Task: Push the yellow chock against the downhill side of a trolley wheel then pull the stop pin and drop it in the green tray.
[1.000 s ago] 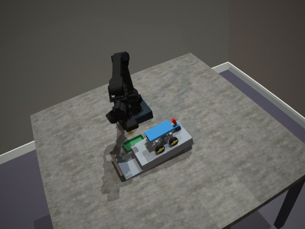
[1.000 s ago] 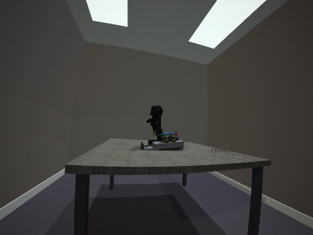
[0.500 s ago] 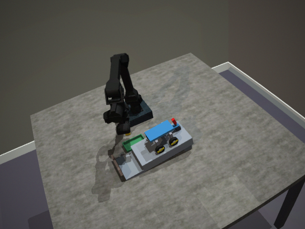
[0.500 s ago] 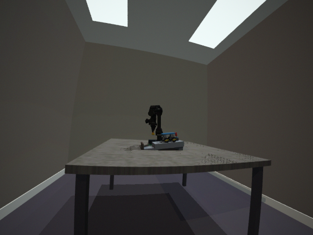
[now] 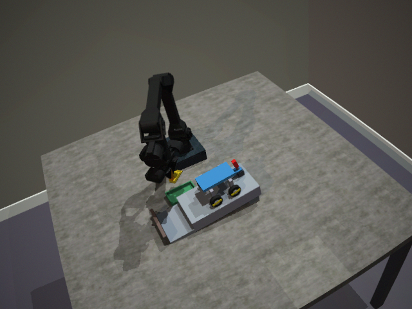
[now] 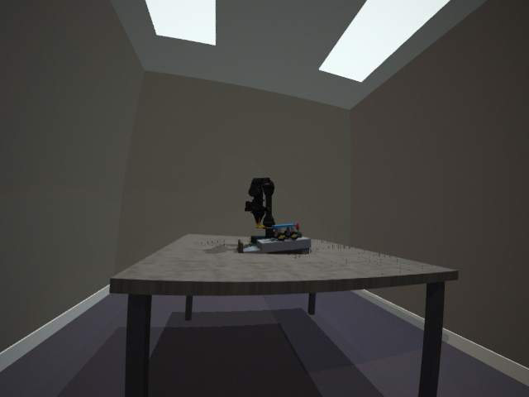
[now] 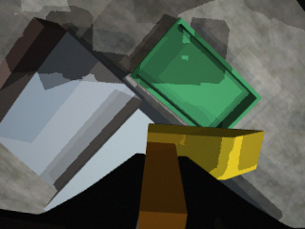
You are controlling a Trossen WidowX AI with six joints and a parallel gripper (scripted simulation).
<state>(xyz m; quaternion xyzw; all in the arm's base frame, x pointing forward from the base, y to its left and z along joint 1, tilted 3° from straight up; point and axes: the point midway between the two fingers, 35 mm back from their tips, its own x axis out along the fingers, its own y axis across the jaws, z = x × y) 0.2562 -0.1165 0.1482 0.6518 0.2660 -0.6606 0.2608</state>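
Grey-brown table (image 5: 299, 212) (image 6: 282, 266) with dark legs at its corners, on a purplish floor (image 5: 26, 259) (image 6: 239, 341). Plain dim walls (image 5: 100, 43) (image 6: 239, 128) rise beyond its edges, edged by pale skirting; two bright ceiling panels (image 6: 185, 19) glow overhead.

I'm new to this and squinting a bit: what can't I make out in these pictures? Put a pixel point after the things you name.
- Black rubber base of the yellow chock (image 5: 175, 176) (image 6: 259, 226) (image 7: 205, 149): underneath, unseen in the wrist view.
- Red-headed stop pin's (image 5: 234, 163) (image 6: 297, 226) lower end: sunk from sight, top view.
- Green tray's (image 5: 168, 198) (image 7: 220, 61) inside: too small, exterior view.
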